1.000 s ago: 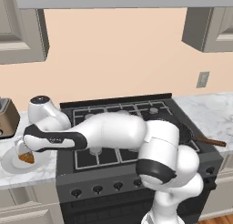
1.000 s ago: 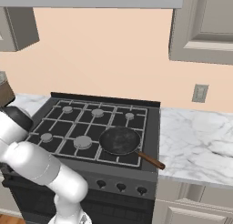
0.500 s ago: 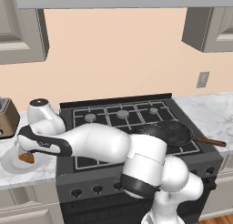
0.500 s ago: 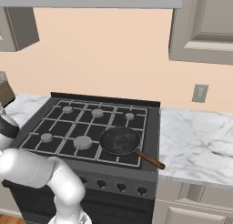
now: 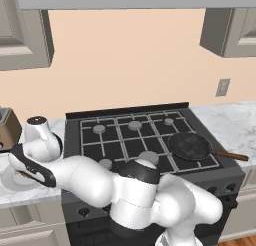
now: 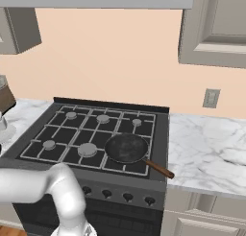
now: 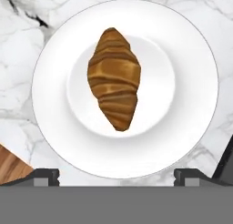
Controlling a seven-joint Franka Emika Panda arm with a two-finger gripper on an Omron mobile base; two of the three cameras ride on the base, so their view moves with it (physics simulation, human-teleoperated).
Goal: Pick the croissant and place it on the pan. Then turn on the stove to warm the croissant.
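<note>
Gripper (image 7: 116, 175) fingers (image 7: 42, 174) stood wide apart at the bottom edge of the hand view, one tip at lower left and one at lower right, with nothing between them. Above them, centred in that frame, lay the croissant (image 7: 113, 84) lengthwise on a round white plate (image 7: 191, 104), its pointed ends toward the top and bottom of the frame. The plate rested on a white marble counter (image 7: 18, 45), and a corner of something wooden (image 7: 11, 166) showed at the lower left.

In the left base view the hand hung over the plate (image 5: 11, 179) at the far left edge, beside the stove (image 5: 135, 140). A brown toaster (image 5: 7, 130) stood on the counter at the left edge, behind the plate.

Toward the right of the stove the pan (image 5: 189, 145) sat on the front burner, its brown handle pointing to the right. In the right base view the pan (image 6: 126, 147) was at mid-frame on the stove (image 6: 72, 134), handle toward the lower right, well apart from the plate.
</note>
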